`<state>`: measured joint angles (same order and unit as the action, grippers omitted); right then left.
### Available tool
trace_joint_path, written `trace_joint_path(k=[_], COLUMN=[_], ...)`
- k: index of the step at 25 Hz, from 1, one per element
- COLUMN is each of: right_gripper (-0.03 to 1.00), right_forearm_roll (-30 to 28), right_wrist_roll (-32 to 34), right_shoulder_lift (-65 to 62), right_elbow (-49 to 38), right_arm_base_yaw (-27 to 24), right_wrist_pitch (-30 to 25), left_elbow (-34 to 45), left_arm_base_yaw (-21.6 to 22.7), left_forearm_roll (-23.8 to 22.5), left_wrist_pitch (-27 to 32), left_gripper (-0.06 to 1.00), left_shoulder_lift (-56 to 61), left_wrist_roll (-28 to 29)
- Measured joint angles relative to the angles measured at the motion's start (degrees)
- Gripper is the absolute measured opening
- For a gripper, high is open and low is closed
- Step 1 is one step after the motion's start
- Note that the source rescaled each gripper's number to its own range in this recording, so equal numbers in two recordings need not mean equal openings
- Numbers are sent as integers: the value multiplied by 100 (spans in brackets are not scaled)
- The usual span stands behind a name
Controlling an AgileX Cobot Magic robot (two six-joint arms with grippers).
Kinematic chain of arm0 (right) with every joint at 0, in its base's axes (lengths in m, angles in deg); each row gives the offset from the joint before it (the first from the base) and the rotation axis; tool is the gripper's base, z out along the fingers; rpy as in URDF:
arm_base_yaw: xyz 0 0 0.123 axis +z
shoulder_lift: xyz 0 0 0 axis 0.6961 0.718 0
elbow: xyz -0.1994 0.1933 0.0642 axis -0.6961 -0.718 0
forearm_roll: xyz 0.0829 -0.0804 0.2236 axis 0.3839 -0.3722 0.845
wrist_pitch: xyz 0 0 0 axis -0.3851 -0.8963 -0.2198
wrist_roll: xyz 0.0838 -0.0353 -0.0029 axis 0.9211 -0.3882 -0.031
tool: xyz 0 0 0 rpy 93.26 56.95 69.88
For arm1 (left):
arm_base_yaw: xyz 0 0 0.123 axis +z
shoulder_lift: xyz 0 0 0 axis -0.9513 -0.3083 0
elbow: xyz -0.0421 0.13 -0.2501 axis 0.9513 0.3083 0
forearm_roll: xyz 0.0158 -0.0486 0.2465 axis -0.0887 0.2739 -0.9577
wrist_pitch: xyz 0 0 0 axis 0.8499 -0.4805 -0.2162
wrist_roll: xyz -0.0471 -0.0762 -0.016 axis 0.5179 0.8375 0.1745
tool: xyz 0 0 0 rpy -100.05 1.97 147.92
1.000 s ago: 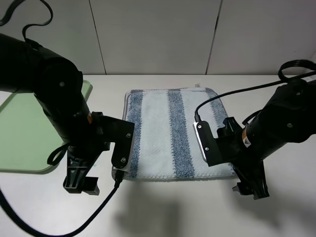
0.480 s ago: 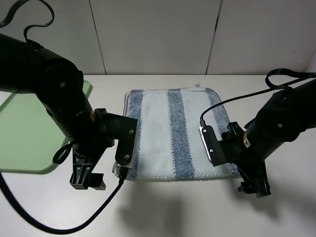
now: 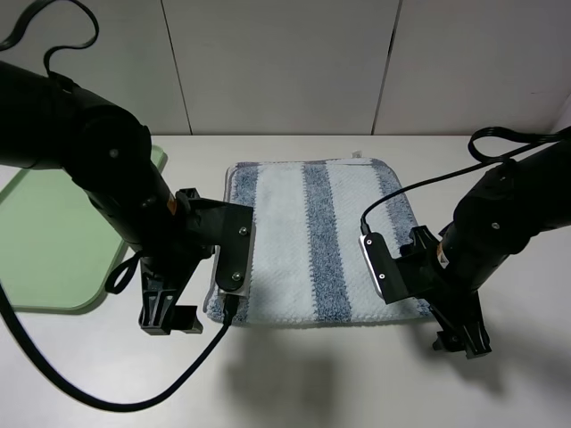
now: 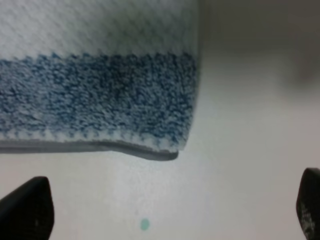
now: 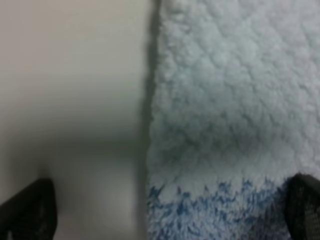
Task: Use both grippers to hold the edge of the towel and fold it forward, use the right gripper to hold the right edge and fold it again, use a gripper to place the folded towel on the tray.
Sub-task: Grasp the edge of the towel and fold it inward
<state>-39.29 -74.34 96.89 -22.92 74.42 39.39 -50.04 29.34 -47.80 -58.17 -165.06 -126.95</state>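
Striped terry towel (image 3: 312, 236) lies flat at the centre of the table (image 3: 357, 383), tray (image 3: 53, 241) to its left. Over its near corners, left gripper (image 4: 165, 210) and right gripper (image 5: 165, 210) are spread wide and empty. Judged light, limp, sag-prone — pinch the grey binding (image 4: 100, 146) at both near corners.

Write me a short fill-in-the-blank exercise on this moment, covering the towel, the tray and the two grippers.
1. The towel has white and ____ stripes.
2. The tray is light ____.
3. The jaws of the left gripper and the right gripper both stand ____, with nothing held.
4. In the high view the tray sits to the towel's ____.

Missing words: blue; green; open; left.
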Motion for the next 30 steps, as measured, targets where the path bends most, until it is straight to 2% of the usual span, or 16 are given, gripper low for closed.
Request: trace_joint_path(k=[9,16,22,30], right_gripper=[100,100,100,100], right_forearm_roll=[4,4,6,28], right_wrist_roll=[0,0,0,0], right_shoulder_lift=[10,10,10,10], right_elbow=[6,6,6,6], right_arm_base_yaw=[0,0,0,0], right_wrist_pitch=[0,0,0,0], left_elbow=[0,-8,-307,-533], left_arm_base_yaw=[0,0,-6,-359], left_forearm_roll=[62,74,127,229], left_wrist_pitch=[-416,-481,-493,-490], left_gripper=[95,94,93,92], left_shoulder_lift=[-34,-715,-1136,-1509], left_wrist_roll=[-18,-18,-24,-19])
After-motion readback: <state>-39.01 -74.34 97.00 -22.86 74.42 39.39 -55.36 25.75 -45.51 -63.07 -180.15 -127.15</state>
